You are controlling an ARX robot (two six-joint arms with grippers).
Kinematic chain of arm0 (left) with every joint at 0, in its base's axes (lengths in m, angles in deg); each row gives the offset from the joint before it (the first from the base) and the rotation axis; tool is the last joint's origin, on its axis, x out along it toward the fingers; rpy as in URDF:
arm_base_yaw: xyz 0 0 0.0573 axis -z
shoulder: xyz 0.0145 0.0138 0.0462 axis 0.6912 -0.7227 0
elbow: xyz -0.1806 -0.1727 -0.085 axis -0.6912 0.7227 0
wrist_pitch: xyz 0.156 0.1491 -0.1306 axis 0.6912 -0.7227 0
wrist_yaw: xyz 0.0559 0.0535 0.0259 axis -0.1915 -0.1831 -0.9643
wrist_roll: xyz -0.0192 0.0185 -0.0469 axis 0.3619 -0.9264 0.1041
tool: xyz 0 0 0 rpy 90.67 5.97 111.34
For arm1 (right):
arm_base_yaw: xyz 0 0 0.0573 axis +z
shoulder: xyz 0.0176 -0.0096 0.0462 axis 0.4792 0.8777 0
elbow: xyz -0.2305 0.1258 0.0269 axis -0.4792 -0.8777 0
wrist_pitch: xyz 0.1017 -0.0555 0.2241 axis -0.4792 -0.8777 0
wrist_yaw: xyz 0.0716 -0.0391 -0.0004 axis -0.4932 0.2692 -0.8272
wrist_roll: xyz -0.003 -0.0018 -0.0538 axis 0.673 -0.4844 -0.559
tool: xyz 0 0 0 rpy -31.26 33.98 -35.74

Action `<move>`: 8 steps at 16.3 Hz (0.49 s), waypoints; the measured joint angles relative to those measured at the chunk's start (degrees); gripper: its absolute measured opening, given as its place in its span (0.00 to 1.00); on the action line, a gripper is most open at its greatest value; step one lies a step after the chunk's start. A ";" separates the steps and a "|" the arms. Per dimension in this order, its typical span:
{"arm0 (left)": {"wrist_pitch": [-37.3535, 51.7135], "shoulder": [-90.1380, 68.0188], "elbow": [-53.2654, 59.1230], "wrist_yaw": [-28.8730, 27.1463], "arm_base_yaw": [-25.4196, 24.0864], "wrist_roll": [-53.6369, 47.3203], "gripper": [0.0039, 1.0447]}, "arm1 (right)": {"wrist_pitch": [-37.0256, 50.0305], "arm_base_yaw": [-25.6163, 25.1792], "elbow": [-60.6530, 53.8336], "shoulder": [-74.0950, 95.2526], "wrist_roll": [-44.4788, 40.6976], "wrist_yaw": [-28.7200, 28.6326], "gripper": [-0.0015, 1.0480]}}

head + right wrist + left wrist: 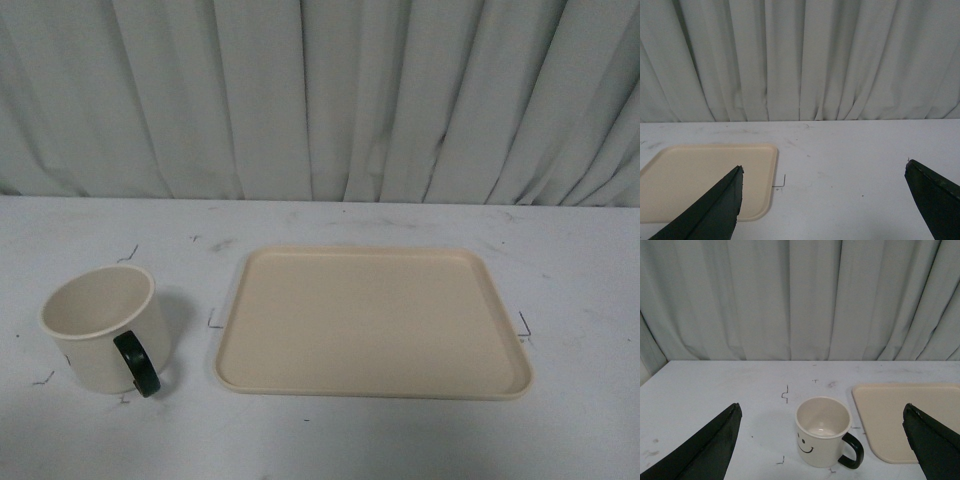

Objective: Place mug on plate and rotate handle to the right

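— Starting with the mug (100,325). Where?
— On the white table (400,440), upright, mouth up, left of the plate (370,320). Near it but not touching, with a strip of bare tabletop between.
— Not on the plate, then.
— No. Beside its left edge, toward the near end.
— And the handle (135,362)?
— Black and glossy. In the front view, turned toward the robot and a little to the right.
— Any drawing on the mug?
— Yes, a black smiley face (805,445), clear in the left wrist view, on the cream side next to the handle.
— Now the left claw (821,406).
— Spread wide open, gripping nothing. Two black fingers (715,445) at the outer edges of the left wrist view, the mug in view between them and farther ahead, clear of both.
— And the right claw (823,166)?
— Also spread wide, gripping nothing. Pointed at bare table, with a rounded corner of the plate showing just past one of its fingers (710,215).
— More on the plate?
— Flat, beige, rectangular, rounded corners, low raised rim. Much wider than the mug.
— Around it?
— Small black marks (522,325) on the tabletop near the middle of its left and right edges.
— Behind everything?
— A pale pleated curtain (320,100) along the far edge of the table.
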 joint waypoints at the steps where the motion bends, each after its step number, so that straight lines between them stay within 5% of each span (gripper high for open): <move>1: 0.00 0.00 0.00 0.00 0.00 0.00 0.94 | 0.00 0.00 0.00 0.00 0.00 0.00 0.94; 8: 0.00 0.00 0.00 0.00 0.00 0.00 0.94 | 0.00 0.00 0.00 0.00 0.00 0.00 0.94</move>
